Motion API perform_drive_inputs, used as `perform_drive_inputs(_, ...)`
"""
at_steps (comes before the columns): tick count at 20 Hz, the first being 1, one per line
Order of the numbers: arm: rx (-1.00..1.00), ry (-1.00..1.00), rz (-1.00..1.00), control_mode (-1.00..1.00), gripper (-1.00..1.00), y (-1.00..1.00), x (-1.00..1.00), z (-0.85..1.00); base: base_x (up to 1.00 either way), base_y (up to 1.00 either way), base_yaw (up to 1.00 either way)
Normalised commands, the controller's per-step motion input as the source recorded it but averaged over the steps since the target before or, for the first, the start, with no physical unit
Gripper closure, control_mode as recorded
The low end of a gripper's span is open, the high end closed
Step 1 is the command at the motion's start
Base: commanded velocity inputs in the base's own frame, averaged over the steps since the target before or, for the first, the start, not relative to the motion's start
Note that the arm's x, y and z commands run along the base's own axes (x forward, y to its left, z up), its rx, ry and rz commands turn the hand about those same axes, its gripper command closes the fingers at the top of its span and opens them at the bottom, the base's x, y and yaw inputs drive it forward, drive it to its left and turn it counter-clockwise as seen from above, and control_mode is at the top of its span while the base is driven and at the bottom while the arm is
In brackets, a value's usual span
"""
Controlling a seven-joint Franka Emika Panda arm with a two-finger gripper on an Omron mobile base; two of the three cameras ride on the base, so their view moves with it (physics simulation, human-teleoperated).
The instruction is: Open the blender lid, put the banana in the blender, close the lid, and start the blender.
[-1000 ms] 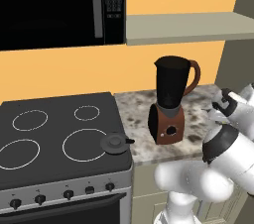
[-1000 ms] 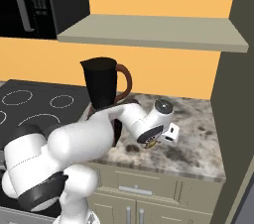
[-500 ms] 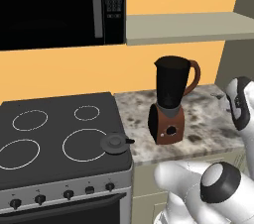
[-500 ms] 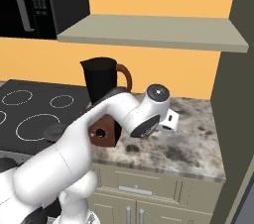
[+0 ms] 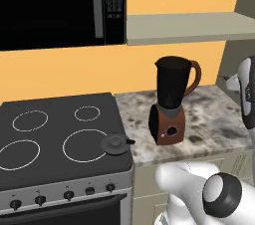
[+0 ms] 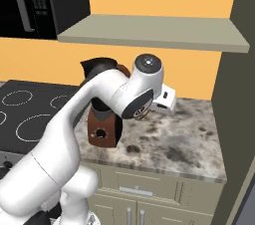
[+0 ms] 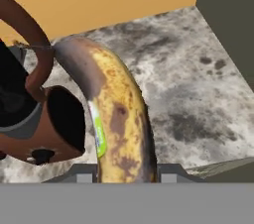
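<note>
Gripper closed around the banana: from the camera on my hand I see the fruit rising straight up between the two finger tips, clamped at its lower end, yellow with brown blotches, a dark grey tip at the far end and a small green sticker on its left side. I am holding it up in the air above the speckled stone counter, which spreads out beneath and to the right of the fruit.

To the left of the banana in that same view, and lower down, stands the blender; I see its squat brown base with the round black button, and its reddish-brown handle curving up close beside the banana's far tip. I cannot tell whether the two touch.

From the left base camera, the blender stands upright on the counter with its jar open at the top. The blender lid lies on the stove, well to the left of the blender, near the stove's right front edge.

From the right base camera, my arm reaches in front of the blender.
</note>
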Motion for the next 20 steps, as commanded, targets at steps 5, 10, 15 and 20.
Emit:
perform_drive_inputs(5,0.0,-0.1,0.0,-1.0,1.0,0.27,-0.16,0.8,0.0,0.0,0.0)
perform_drive_inputs(10,0.03,-0.12,0.0,-1.0,1.0,0.49,-0.08,0.4,0.0,0.0,0.0)
perform_drive_inputs(15,0.07,-0.1,0.03,-1.0,1.0,0.8,0.0,0.03,0.0,0.0,0.0)
perform_drive_inputs(20,0.09,-0.04,0.06,-1.0,1.0,0.63,0.01,0.24,0.0,0.0,0.0)
